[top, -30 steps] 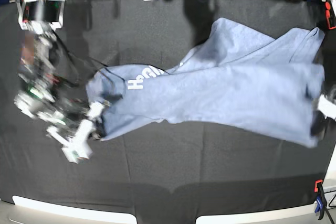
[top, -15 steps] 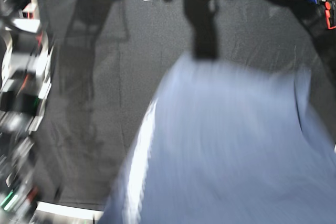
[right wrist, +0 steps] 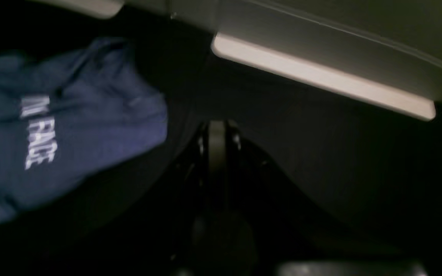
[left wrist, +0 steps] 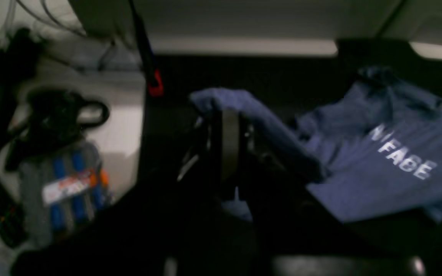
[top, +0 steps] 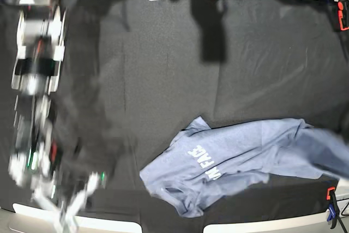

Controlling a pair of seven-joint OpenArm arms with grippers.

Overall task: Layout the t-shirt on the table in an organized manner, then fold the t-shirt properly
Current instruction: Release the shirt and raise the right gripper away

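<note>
The blue-grey t-shirt (top: 240, 159) lies rumpled on the near right part of the black table (top: 163, 80), white lettering "FACE" (top: 204, 165) facing up. One end of it runs off to the right edge of the base view. In the left wrist view my left gripper (left wrist: 225, 142) is shut on a fold of the t-shirt (left wrist: 378, 168), which drapes over its fingertips. My right gripper (right wrist: 215, 145) is shut with nothing in it, and the t-shirt (right wrist: 71, 126) lies apart to its right. The right arm (top: 38, 151) shows blurred at the front left.
Orange and blue clamps (top: 342, 15) hold the far right corner, and another clamp (top: 331, 205) the near right one. The white rim (right wrist: 320, 76) runs along the table's edge. A pack of blue items (left wrist: 67, 184) lies beyond the table beside the left arm.
The t-shirt was stretched between both grippers across the table's middle, swung up, and now lies at the near right. The right gripper no longer holds it and is at the front left.
</note>
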